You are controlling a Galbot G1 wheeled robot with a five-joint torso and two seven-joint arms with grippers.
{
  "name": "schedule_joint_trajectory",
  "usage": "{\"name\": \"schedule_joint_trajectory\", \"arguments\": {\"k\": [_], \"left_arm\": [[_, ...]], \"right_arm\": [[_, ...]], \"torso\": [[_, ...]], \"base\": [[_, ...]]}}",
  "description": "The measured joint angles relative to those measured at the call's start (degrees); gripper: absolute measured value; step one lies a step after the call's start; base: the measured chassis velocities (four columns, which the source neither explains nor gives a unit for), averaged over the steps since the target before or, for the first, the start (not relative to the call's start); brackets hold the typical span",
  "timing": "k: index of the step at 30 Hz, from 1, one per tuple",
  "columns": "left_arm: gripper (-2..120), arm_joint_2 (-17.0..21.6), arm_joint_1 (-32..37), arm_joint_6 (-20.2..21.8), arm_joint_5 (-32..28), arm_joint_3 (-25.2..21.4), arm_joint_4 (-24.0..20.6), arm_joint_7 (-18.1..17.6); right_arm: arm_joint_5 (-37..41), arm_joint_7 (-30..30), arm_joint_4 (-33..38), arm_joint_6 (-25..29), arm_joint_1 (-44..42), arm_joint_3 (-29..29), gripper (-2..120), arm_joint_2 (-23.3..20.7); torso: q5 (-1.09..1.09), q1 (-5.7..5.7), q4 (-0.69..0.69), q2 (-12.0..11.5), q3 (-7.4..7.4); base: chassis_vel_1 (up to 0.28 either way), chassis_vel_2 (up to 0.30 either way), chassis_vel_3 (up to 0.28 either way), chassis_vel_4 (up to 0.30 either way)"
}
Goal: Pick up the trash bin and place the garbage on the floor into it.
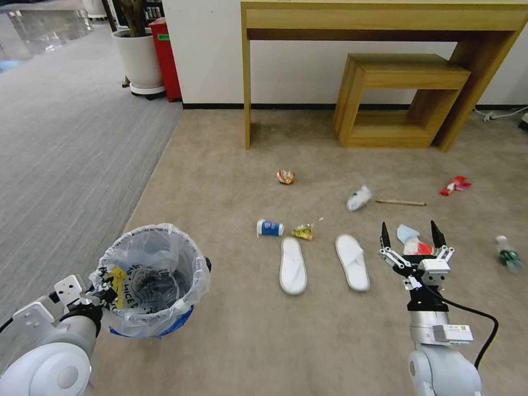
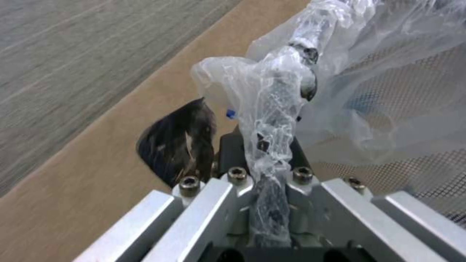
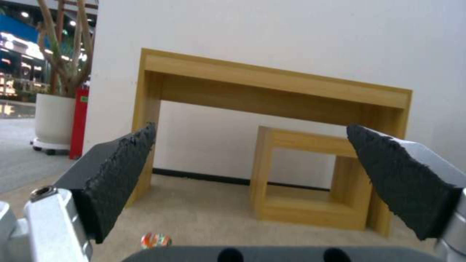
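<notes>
The trash bin (image 1: 148,280), with a crinkled clear liner and a blue body, is at the lower left held up off the beige floor (image 1: 220,181). My left gripper (image 1: 104,294) is shut on its rim; the left wrist view shows the liner (image 2: 276,109) pinched beside one black finger (image 2: 180,145). My right gripper (image 1: 411,234) hangs open over a light blue mask (image 1: 406,231) and a red carton (image 1: 422,248), its fingers (image 3: 121,174) wide apart. Garbage lies between: blue cup (image 1: 269,227), yellow wrapper (image 1: 303,232), two white slippers (image 1: 292,265), tissue (image 1: 359,198), stick (image 1: 400,203), red wrapper (image 1: 455,186), bottle (image 1: 508,257), crumpled colourful wrapper (image 1: 285,176).
A wooden desk (image 1: 385,22) with a small wooden stool (image 1: 401,99) under it stands against the far wall. A white plant pot (image 1: 137,60) and a red box (image 1: 165,55) sit at the back left. Grey ribbed carpet (image 1: 55,154) runs along the left. A cable (image 1: 500,115) lies far right.
</notes>
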Motion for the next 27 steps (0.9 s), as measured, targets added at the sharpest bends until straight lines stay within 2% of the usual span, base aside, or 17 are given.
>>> {"name": "schedule_joint_trajectory", "arguments": {"k": [9, 13, 19, 27], "left_arm": [[0, -0.25, 0.15, 0.00, 0.23, 0.00, -0.26, 0.00], [0, -0.30, 0.17, -0.02, 0.34, 0.08, -0.30, 0.00], [0, -0.34, 0.35, -0.02, 0.56, 0.16, -0.51, -0.03], [0, -0.30, 0.60, -0.02, 0.66, 0.04, -0.89, -0.04]], "right_arm": [[0.30, 1.00, -0.04, 0.06, 0.10, -0.23, 100, -0.30], [0.42, 1.11, 0.04, -0.03, 0.13, -0.29, 100, -0.51], [0.50, 1.32, 0.28, -0.25, -0.07, -0.30, 100, -0.81], [-0.64, 6.51, 0.94, -3.95, -0.04, -0.65, 100, -1.21]], "torso": [[0.02, 0.00, -0.01, 0.00, 0.00], [0.00, 0.01, -0.01, -0.01, 0.02], [0.01, 0.01, 0.00, 0.00, -0.02], [0.01, 0.00, 0.00, 0.00, -0.01]], "base": [[-0.309, 0.303, 0.286, -0.304], [-0.178, 0.182, 0.172, -0.159], [0.003, 0.010, 0.022, 0.004], [0.021, -0.025, -0.016, 0.020]]}}
